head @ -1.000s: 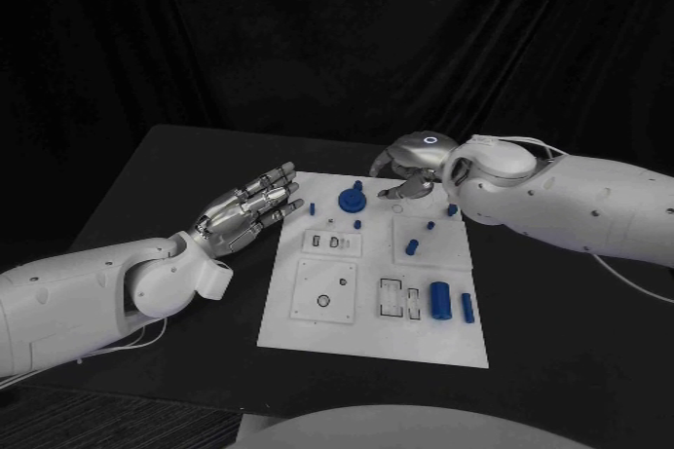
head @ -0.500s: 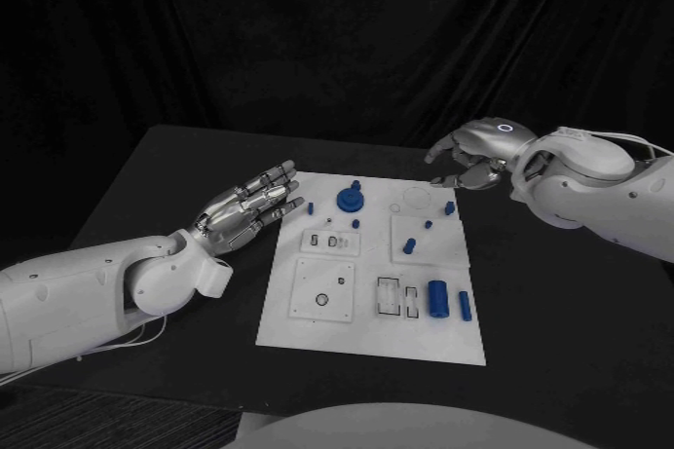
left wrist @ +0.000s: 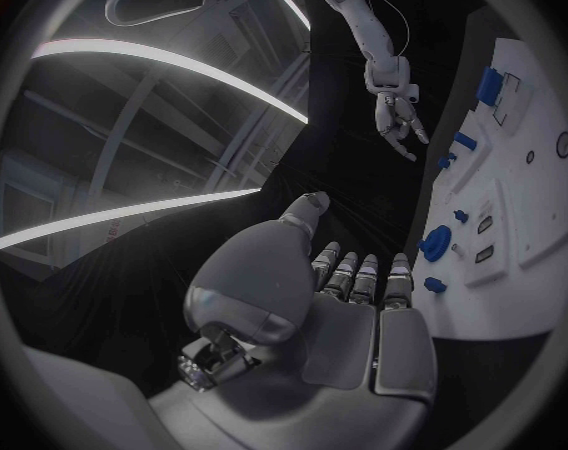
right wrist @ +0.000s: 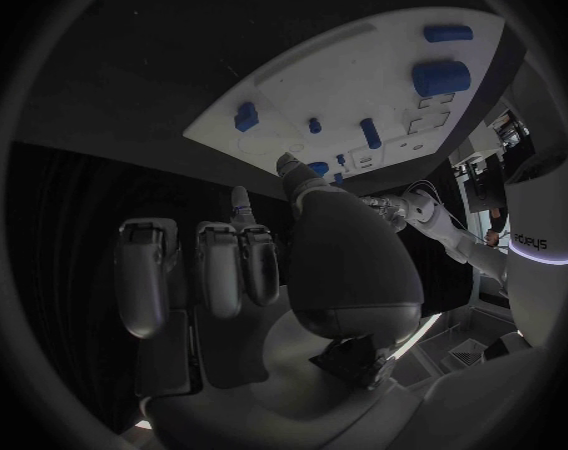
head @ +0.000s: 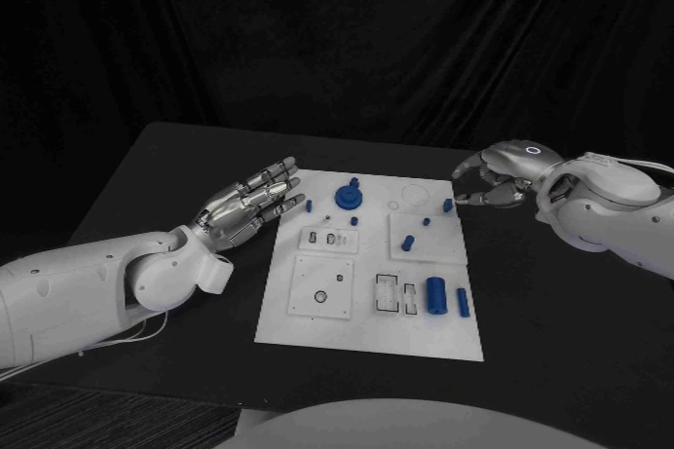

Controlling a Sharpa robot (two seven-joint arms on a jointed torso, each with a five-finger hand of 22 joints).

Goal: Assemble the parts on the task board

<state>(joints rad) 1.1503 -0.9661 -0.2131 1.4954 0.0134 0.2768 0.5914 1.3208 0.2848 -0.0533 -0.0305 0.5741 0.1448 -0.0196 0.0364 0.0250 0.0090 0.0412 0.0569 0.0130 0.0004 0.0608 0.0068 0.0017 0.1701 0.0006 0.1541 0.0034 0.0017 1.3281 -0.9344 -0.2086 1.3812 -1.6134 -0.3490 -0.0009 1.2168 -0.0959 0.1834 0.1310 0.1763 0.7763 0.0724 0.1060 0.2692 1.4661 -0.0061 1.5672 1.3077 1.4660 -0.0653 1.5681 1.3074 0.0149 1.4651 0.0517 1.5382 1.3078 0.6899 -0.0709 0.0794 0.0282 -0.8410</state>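
- Your right hand (head: 492, 179) hovers just off the task board (head: 368, 318)'s far right corner, fingers curled, holding nothing.
- Your left hand (head: 250, 204) waits flat and spread beside the board's left edge.
- The blue parts (head: 438, 295) lie on the board; you're between picks, so the next move likely calls for reaching to one.

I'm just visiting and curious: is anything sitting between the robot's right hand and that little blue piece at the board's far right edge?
Nothing visible does. The right hand hangs just off the task board's far right edge, holding nothing, and the small blue piece stands beside its fingertips with only bare black table and white board between them.
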